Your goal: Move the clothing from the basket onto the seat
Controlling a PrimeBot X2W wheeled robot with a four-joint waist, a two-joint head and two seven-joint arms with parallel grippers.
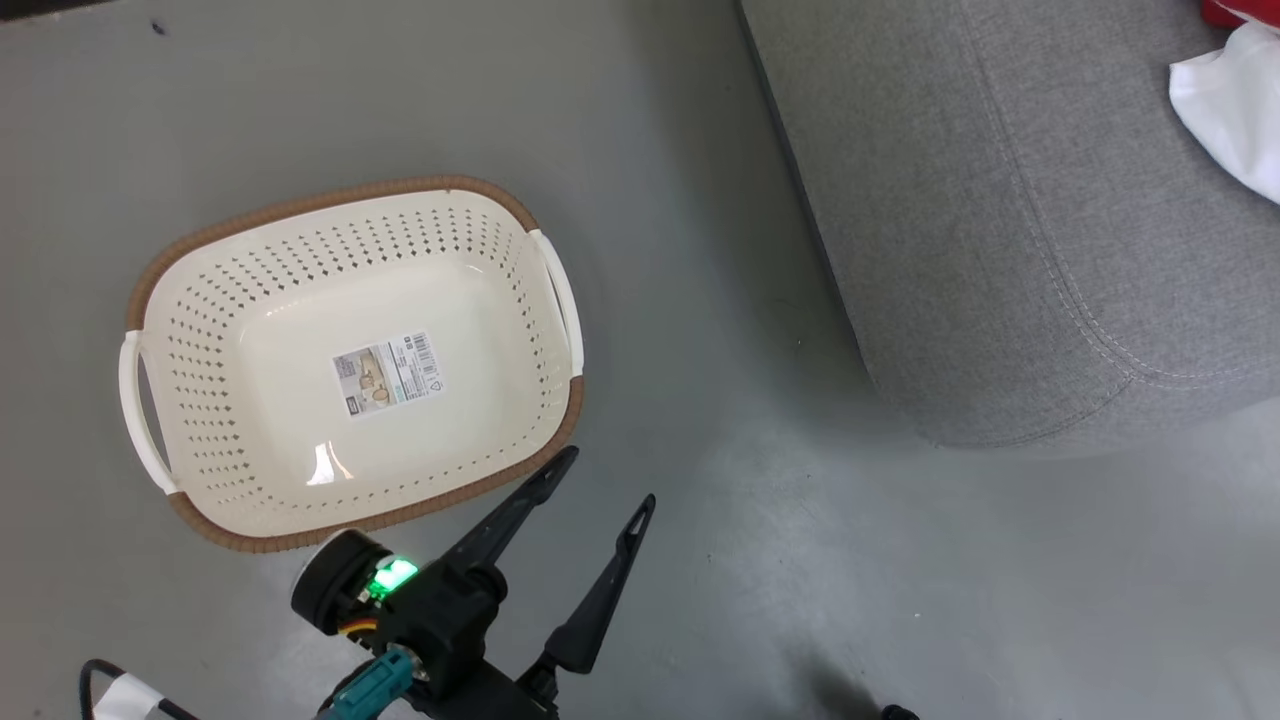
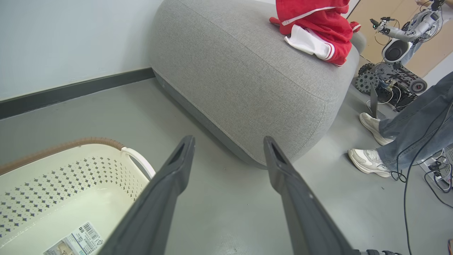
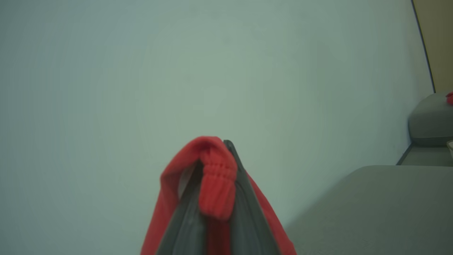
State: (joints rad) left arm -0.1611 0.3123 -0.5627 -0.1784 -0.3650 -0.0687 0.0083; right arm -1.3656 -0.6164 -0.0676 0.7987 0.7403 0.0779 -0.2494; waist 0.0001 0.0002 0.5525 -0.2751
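Note:
The cream basket point(image 1: 330, 200) stands on the floor with just its paper label point(image 1: 388, 372) inside. My left gripper point(image 1: 610, 478) hovers open beside the basket's near right rim, nothing between its fingers. Its wrist view has the open left gripper point(image 2: 229, 140) pointing at the grey seat point(image 2: 240, 78), with the basket point(image 2: 53, 177) at lower left. One piece of red and white clothing point(image 2: 315, 24) lies on top of the seat point(image 1: 1000, 200) and shows as clothing point(image 1: 1235, 110) at the head view's top right corner. My right gripper point(image 3: 221, 148) is shut on red clothing point(image 3: 216, 187), raised before a pale wall.
Grey floor lies between basket and seat. A person's feet in white shoes point(image 2: 368, 161) and jeans legs stand right of the seat, with cables on the floor nearby. Another robot on tracked wheels point(image 2: 393, 53) sits behind them. A dark skirting board point(image 2: 70, 92) runs along the wall.

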